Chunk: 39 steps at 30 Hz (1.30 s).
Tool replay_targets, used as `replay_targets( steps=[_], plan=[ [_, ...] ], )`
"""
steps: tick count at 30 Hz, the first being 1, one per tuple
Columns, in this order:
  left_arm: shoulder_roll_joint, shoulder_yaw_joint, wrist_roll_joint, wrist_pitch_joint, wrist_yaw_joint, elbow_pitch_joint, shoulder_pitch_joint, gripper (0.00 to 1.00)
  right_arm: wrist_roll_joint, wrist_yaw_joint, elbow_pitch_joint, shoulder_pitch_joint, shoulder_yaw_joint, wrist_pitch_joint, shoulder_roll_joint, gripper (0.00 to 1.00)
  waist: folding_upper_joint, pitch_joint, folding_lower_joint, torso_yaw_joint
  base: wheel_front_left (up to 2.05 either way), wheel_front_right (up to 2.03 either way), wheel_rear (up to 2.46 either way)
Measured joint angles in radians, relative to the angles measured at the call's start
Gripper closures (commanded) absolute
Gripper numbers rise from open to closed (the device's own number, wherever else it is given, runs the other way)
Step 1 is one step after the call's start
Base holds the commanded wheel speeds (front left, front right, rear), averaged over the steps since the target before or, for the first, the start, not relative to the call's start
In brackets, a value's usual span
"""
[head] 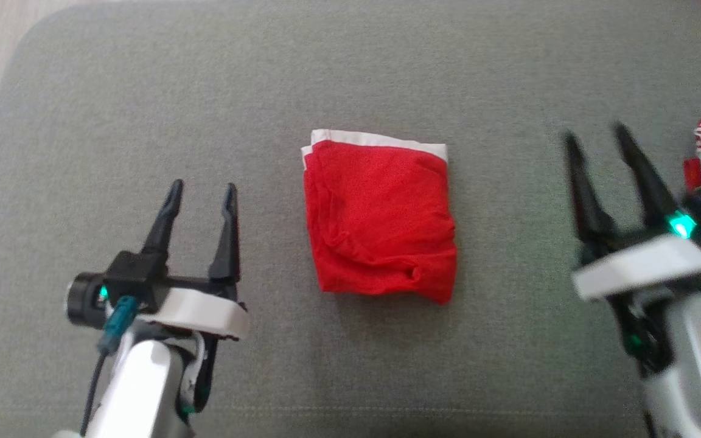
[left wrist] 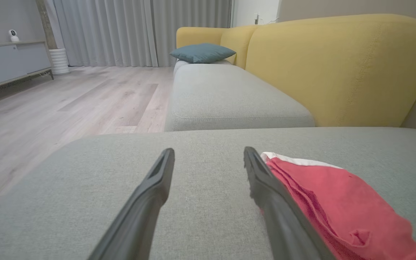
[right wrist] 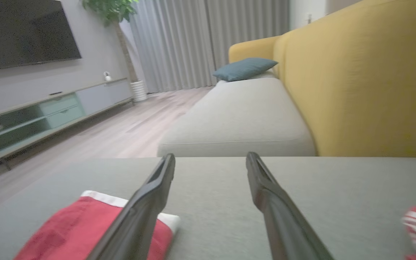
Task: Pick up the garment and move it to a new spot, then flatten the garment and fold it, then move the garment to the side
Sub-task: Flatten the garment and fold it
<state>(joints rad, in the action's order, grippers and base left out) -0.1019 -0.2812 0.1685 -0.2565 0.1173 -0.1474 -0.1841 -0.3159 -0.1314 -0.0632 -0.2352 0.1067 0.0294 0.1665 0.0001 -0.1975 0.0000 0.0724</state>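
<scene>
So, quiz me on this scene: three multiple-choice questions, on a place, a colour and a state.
1. Where is the red garment? A) hanging in the air B) on the grey cushion, between left gripper and right gripper C) inside the right gripper
2. Its edge strip is: A) white B) blue C) black
3. The left gripper is: A) shut on the garment B) open, empty C) shut, empty
Answers: B, it lies flat there; A, white shows along its far edge; B, spread wide, nothing inside.
</scene>
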Motion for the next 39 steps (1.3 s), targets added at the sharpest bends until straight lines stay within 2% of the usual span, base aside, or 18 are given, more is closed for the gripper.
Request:
replay_targets(
  steps=[3,6,17,27,39],
  plan=[
    [-0.02,0.011,0.0,0.0,0.012,0.017,0.016,0.0,0.031,0.0,0.06,0.104,-0.096,-0.014,-0.011,0.0,0.0,0.013,0.0,-0.018,0.0,0.0,0.0],
    [-0.029,0.021,0.0,0.0,0.017,0.02,0.051,0.0,0.053,0.0,0.11,0.171,-0.132,-0.036,-0.04,0.0,0.0,0.032,0.0,-0.034,0.0,0.0,0.0],
    [-0.06,0.026,0.0,0.03,0.033,0.052,0.156,0.0,0.071,0.0,0.201,0.314,-0.146,-0.091,-0.092,0.0,0.0,0.124,0.0,-0.064,0.0,0.0,0.0],
    [-0.079,0.015,0.0,0.063,0.045,0.076,0.231,0.0,0.08,0.0,0.225,0.381,-0.147,-0.123,-0.101,0.0,0.0,0.196,0.0,-0.063,0.0,0.0,0.0],
    [-0.09,0.005,0.0,0.079,0.062,0.103,0.246,0.0,0.097,0.0,0.239,0.411,-0.154,-0.144,-0.116,0.0,0.0,0.208,0.0,-0.062,0.0,0.0,0.0]
  ],
)
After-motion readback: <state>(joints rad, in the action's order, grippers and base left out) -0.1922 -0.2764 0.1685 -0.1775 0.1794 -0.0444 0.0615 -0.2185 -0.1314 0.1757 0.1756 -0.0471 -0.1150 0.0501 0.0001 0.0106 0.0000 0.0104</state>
